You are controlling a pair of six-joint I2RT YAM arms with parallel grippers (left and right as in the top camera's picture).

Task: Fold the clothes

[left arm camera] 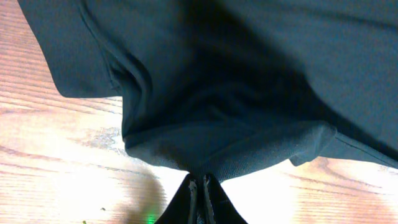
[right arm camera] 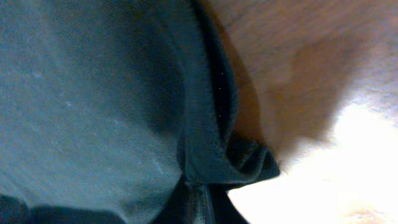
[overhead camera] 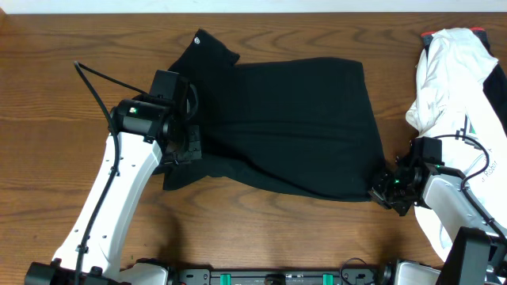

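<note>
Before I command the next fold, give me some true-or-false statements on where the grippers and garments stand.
1. The left gripper is shut on the black T-shirt. True.
2. The right gripper hangs open above bare wood. False: it is shut on a hemmed corner of the black T-shirt.
3. The white garment lies on top of the black T-shirt. False: it lies beside it, at the right side of the table.
4. The left gripper holds fabric at the T-shirt's left edge. True.
5. The table is white. False: it is brown wood.
</note>
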